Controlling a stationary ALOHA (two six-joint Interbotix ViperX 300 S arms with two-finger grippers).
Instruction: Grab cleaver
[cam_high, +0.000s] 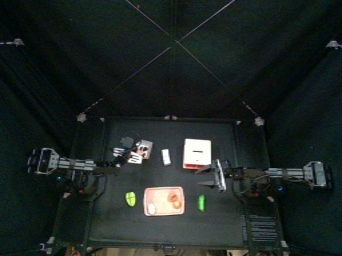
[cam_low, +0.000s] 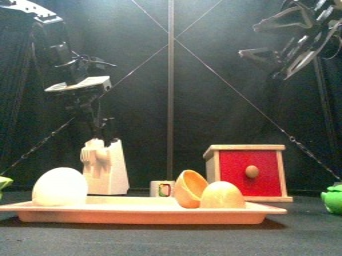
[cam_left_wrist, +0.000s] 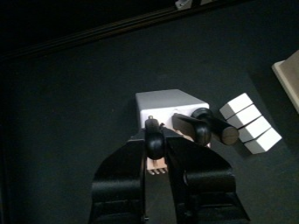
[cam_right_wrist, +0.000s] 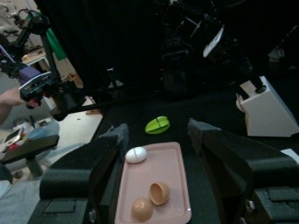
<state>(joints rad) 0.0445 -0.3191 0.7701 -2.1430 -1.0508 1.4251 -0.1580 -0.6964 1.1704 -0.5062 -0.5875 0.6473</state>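
The cleaver (cam_left_wrist: 162, 103) sits in a pale upright block on the black table, with its dark handle sticking out. My left gripper (cam_left_wrist: 176, 133) hangs over it, with one jaw on each side of the dark handle, closed in against it. In the top view the left gripper (cam_high: 123, 155) is at the table's left, beside the pale pieces. From the front, the left gripper (cam_low: 98, 135) reaches down onto the pale upright block (cam_low: 107, 170). My right gripper (cam_right_wrist: 158, 131) is open and holds nothing; it hovers to the right of the tray (cam_right_wrist: 176, 175).
A white box with a red face (cam_low: 247, 172) stands right of centre. A tiny white piece (cam_high: 164, 158) lies between the box and the left gripper. The pink tray (cam_low: 134, 212) holds a white egg (cam_low: 59, 187) and brown shells (cam_low: 207, 190). Green items (cam_high: 130, 198) flank the tray.
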